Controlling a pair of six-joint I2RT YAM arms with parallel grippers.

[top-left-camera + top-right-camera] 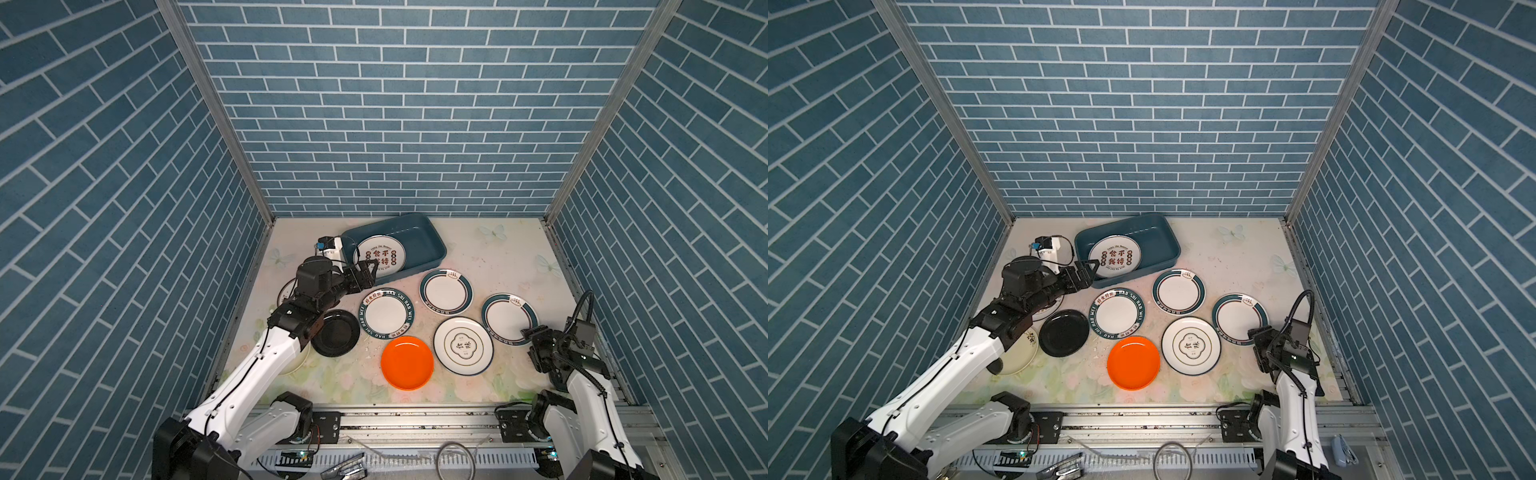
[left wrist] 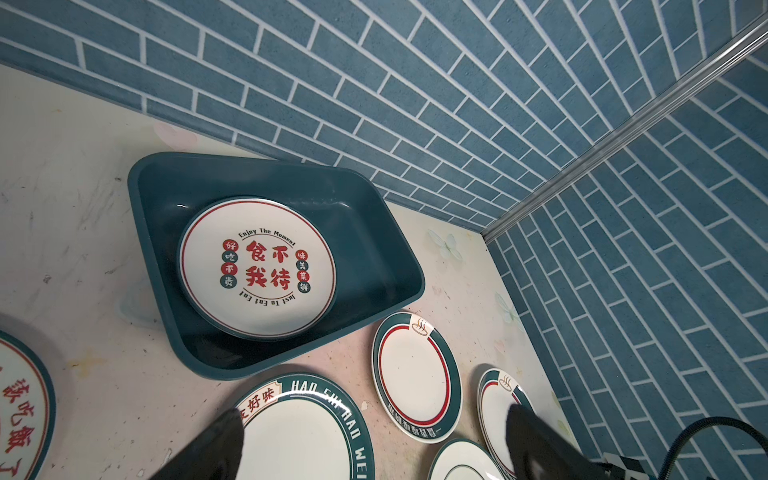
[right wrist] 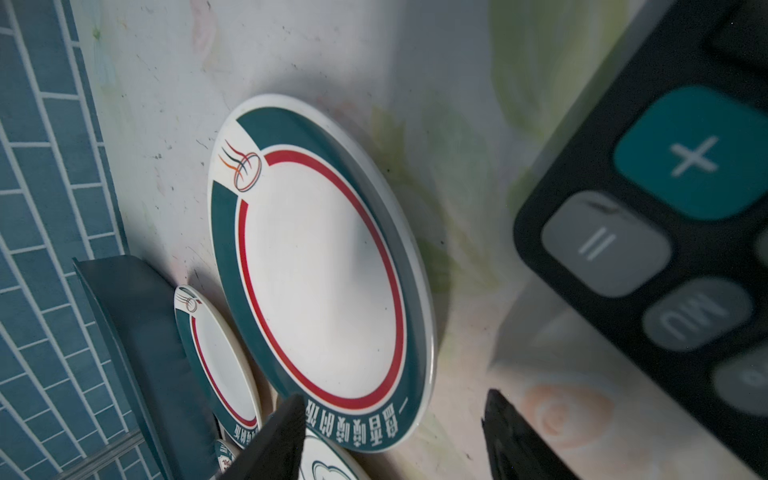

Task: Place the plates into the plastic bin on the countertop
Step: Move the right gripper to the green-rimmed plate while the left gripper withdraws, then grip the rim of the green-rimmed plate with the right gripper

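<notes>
Plates [image 1: 385, 313]: finding one lettered plate [image 1: 380, 255] lying flat in plastic bin [image 1: 417, 239], the others spread over countertop [image 1: 498, 266]. Seeing left gripper [image 1: 368, 272] hovering just beside bin's near wall, jaws spread wide, carrying nothing. Seeing right gripper [image 1: 528, 332] straddling rim of teal-rimmed plate [image 1: 509, 318], jaws part open, not clamping; judging edge approach necessary, plate lying flat. Noting black calculator [image 3: 665, 216] near it in right wrist view; mostly hidden by right arm in both top views.

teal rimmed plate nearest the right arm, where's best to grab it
Probably its lettered rim, from the right gripper's side. The plate lies flat on the countertop, so only the thin raised edge offers a pinch: one jaw above, one below.
</notes>
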